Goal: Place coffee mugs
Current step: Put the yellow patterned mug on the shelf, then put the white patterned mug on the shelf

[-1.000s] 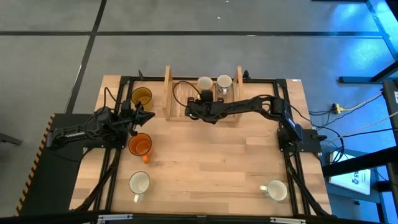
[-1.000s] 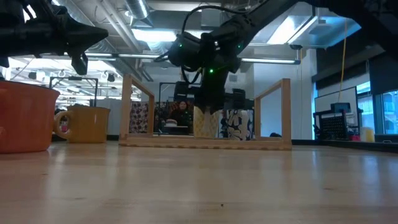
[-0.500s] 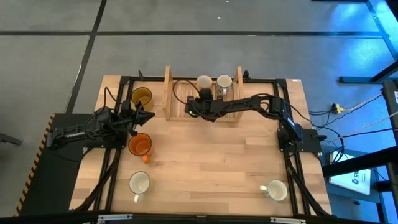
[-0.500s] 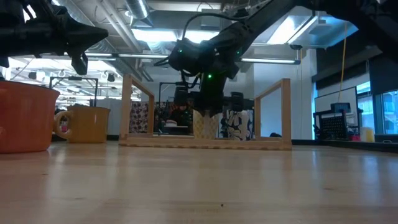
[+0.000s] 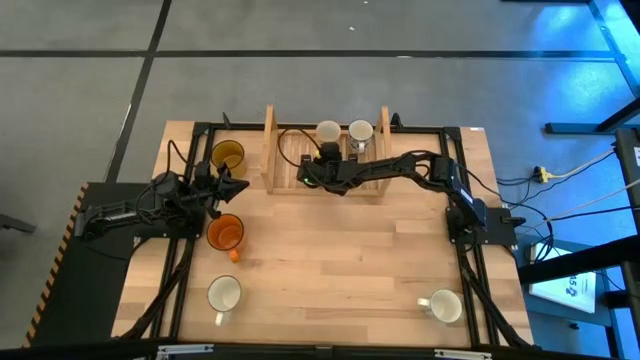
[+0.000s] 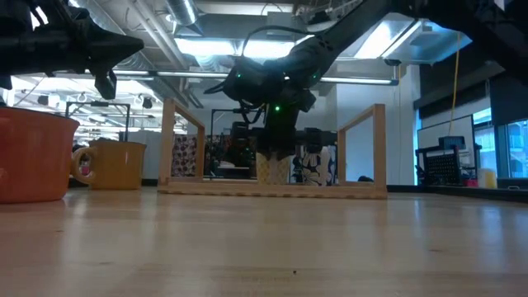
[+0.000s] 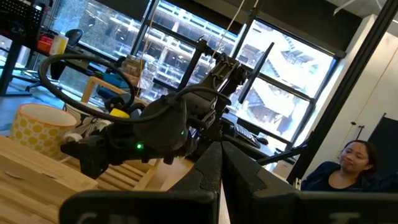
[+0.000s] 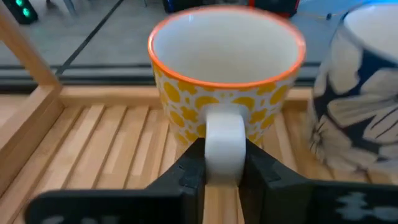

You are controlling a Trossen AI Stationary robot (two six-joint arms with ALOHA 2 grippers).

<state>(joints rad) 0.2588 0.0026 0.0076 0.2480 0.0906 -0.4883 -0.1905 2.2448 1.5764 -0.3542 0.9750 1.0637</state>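
Observation:
A white mug with yellow dots and an orange rim (image 8: 227, 68) stands on its base on the slatted wooden tray (image 5: 285, 170) at the table's far side; the low view shows this dotted mug (image 6: 275, 167) too. My right gripper (image 8: 224, 165) is just on its near side, shut on its handle. A blue-flowered mug (image 8: 360, 93) stands beside it on the tray. My left gripper (image 5: 240, 185) hovers shut at the table's left, between the amber mug (image 5: 228, 155) and the orange mug (image 5: 225, 232), touching nothing. My right gripper pinches the dotted mug's white handle (image 8: 224, 134) between its two fingers. The fingers come from the table's near side, slanting a little downward. The mug is upright with its base on the tray's slats.
Two white mugs stand near the table's near edge, one at the left (image 5: 224, 293) and one at the right (image 5: 444, 305). The tray has upright wooden end walls (image 6: 378, 148). Bare slats lie left of the dotted mug. A person sits in the room beyond (image 7: 348, 165).
My right gripper has sunk a little, still shut on the handle. The dotted mug stays upright on the tray.

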